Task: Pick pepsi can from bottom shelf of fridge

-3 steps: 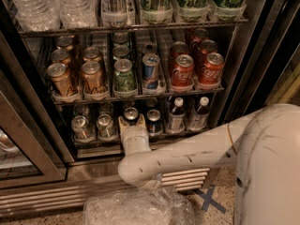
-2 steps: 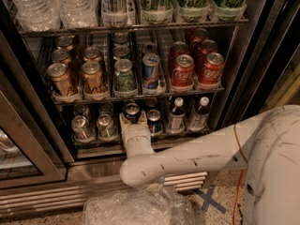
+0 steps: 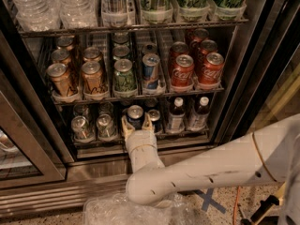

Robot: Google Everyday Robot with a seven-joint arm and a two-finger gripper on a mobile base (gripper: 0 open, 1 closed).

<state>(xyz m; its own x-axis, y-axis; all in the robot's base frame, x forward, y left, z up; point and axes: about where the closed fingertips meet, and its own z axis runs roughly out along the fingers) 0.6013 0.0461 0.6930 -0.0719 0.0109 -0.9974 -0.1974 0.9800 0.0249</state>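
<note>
Camera view: pepsi can (image 3: pixel 135 112) stands upright at front of ctr. lane on bottom shelf (image 3: pixel 183 138) of fridge (image 3: pixel 70 172), silver top facing up. Gripper (image 3: pixel 136 118) is at the shelf's front lip, fingers (image 3: pixel 125 124) closed, one each side of the can and against it. White arm (image 3: pixel 211 168) runs in from lower R. Two silver cans (image 3: pixel 80 125) stand L of the pepsi can; two dark bottles (image 3: pixel 176 114) w/ white caps stand R. Rack above holds gold cans (image 3: pixel 60 76) and red cans (image 3: pixel 182 70).
</note>
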